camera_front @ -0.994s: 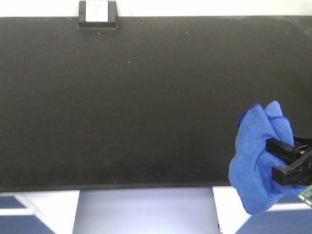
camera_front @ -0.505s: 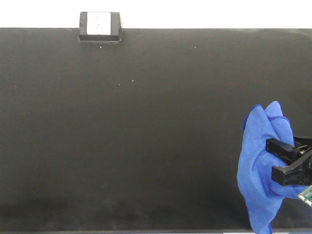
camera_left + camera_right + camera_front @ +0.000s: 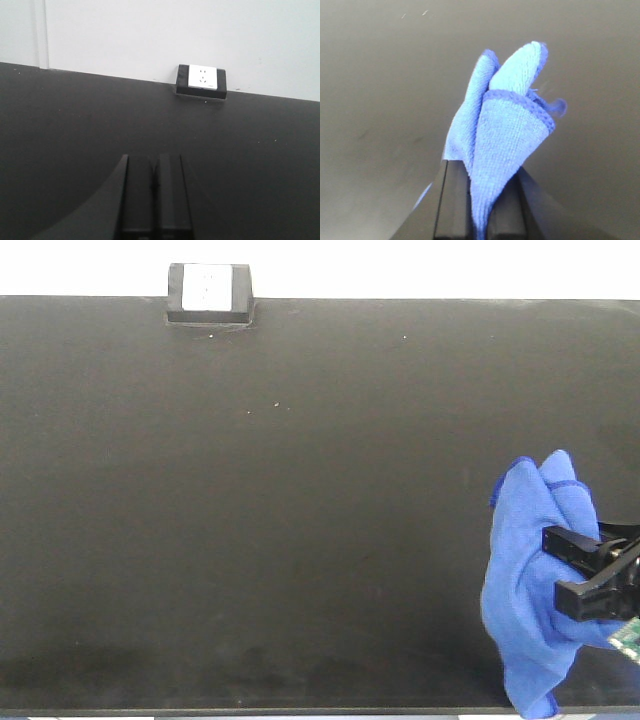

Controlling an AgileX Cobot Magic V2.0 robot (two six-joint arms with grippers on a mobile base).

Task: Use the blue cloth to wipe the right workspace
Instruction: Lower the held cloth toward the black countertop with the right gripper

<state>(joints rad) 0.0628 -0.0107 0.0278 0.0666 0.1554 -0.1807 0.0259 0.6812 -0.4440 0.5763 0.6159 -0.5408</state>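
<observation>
Right gripper (image 3: 574, 568): my jaws are clamped on the blue cloth (image 3: 525, 570), with folds bunched between both fingers in the right wrist view.
Blue cloth: held over the near right part of the right workspace (image 3: 300, 490), well apart from the socket box (image 3: 209, 292) and diagonally opposite it. Its lower tip reaches the near edge. I cannot tell whether it touches the surface.
Corner loop (image 3: 559, 106): sticks out from the hem on the cloth's right side.
Left gripper (image 3: 154, 195): my fingers are pressed together and hold nothing. They point toward the socket box, slightly left of it.
Pale specks (image 3: 277, 405): a few lie on the black surface, just nearer than the socket box.
Socket box: black with a white face, at the far edge, left of centre.
Wall (image 3: 150, 35): white, directly behind the socket box.
</observation>
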